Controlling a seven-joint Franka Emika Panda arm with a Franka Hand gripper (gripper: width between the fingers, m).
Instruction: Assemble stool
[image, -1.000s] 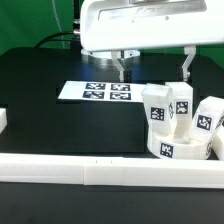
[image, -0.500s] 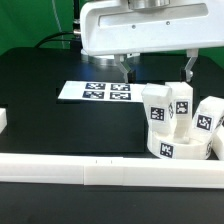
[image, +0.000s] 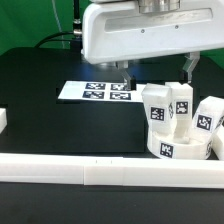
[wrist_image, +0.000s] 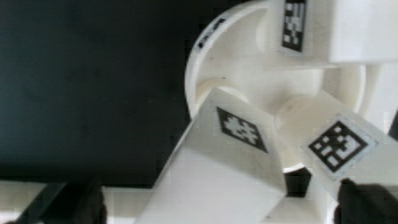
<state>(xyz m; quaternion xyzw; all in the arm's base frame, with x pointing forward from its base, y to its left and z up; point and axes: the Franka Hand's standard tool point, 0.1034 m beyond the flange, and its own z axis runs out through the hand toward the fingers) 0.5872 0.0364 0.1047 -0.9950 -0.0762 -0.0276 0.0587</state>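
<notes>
In the exterior view, the upper centre of the frame is filled by the white body of the arm's hand, and the gripper is seen below it with its two dark fingers set wide apart, one finger at centre frame and the other toward the upper right; nothing is clamped between them. The stool parts are gathered at the right of the frame, below and slightly right of the gripper: the round seat is found low at the right, a tag showing on its rim, and three blocky legs are seen upon it. Two legs stand upright side by side at the seat's back, each bearing tags, while a third leg is placed at the far right, leaning a little. The marker board lies flat on the black table at centre left, just beneath the left-hand finger in the frame. A long white rail is laid across the lower part of the frame. In the wrist view, the seat is seen from above in the upper right, two tagged legs are spread across the lower centre, and the dark fingertips appear at the two bottom corners, apart and touching nothing.
</notes>
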